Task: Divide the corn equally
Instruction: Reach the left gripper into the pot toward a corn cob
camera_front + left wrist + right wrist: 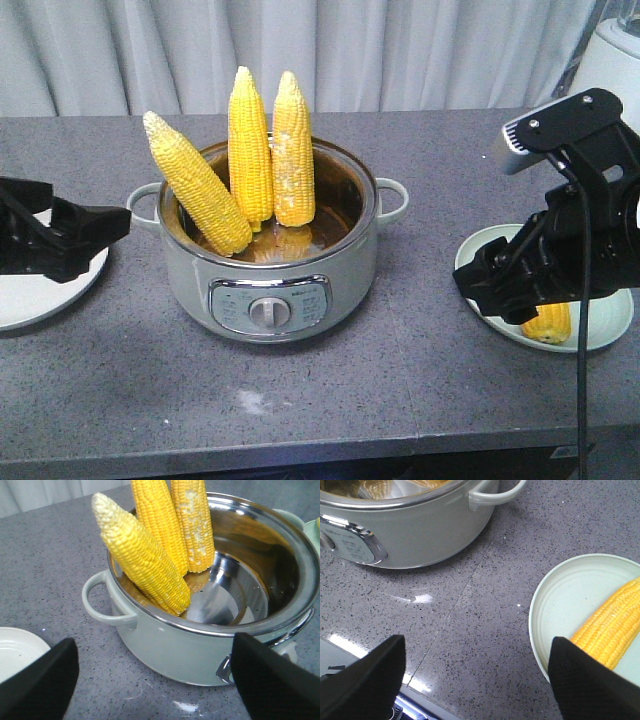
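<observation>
Black left gripper (157, 677) and right gripper (475, 680) gape wide, empty.
Three yellow corn cobs (250, 140) stand in pale-green metal pot (190, 285); fourth cob (610, 625) on pale round plate (565, 595).

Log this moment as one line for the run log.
pot: three cobs standing | right plate: one cob | left plate: no corn seen | left gripper: open | right gripper: open

Four cobs of corn show: three in the pot, the leaning cob (195, 180), the middle cob (250, 145) and the patchy cob (293, 150), and a fourth cob (548, 322) on a plate. There is one pot (190, 290) with two handles (395, 197) and one dial (268, 312). Two plates are on the tabletop (400, 380), the left plate (30, 300) and the right plate (480, 250), and there are two grippers, the left gripper (155, 675) and the right gripper (477, 675).
</observation>
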